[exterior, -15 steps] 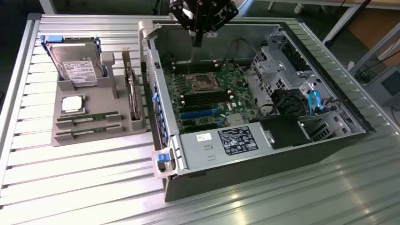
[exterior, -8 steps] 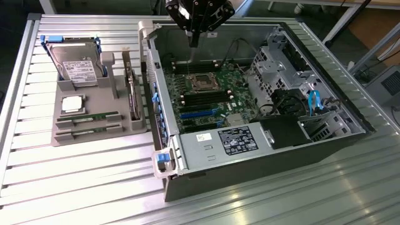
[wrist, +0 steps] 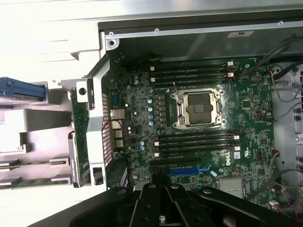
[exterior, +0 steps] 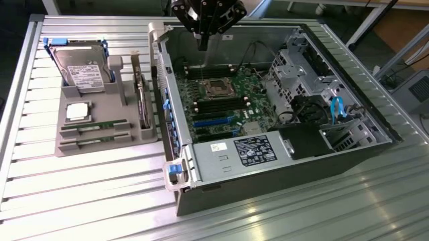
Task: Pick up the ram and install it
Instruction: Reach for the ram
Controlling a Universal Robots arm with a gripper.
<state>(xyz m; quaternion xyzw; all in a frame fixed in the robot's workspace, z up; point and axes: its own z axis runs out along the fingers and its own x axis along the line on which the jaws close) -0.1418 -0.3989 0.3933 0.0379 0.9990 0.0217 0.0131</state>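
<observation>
Spanning the scene, a desk (exterior: pixel 87 201) of ribbed metal slats carried an open computer case (exterior: pixel 268 186) lying on its side. Inside the case, the green motherboard (exterior: pixel 234 100) faced upward, with a labelled power supply (exterior: pixel 248 150) at its near end in the exterior view. On the exterior view's left of the case, just beside it, sat a gray holder (exterior: pixel 110 108) on the desk. A hard drive (exterior: pixel 84 70) with a white label leaned in the holder's far part.

The gripper (exterior: pixel 202 45) hung above the far edge of the case, over the motherboard, with its jaws closed together. In the wrist view the gripper (wrist: pixel 160 182) pointed down at the board near the dark memory slots and the square socket (wrist: pixel 199 109).

The ram (exterior: pixel 94 125) stood on its edge in a slot at the near end of the holder, well apart from the gripper. A second stick (exterior: pixel 94 141) stood parallel just beside it. Both sticks also showed in the wrist view, the ram (wrist: pixel 33 163) and the second stick (wrist: pixel 28 182). A small square processor (exterior: pixel 78 111) rested on the holder between the hard drive and the ram.
</observation>
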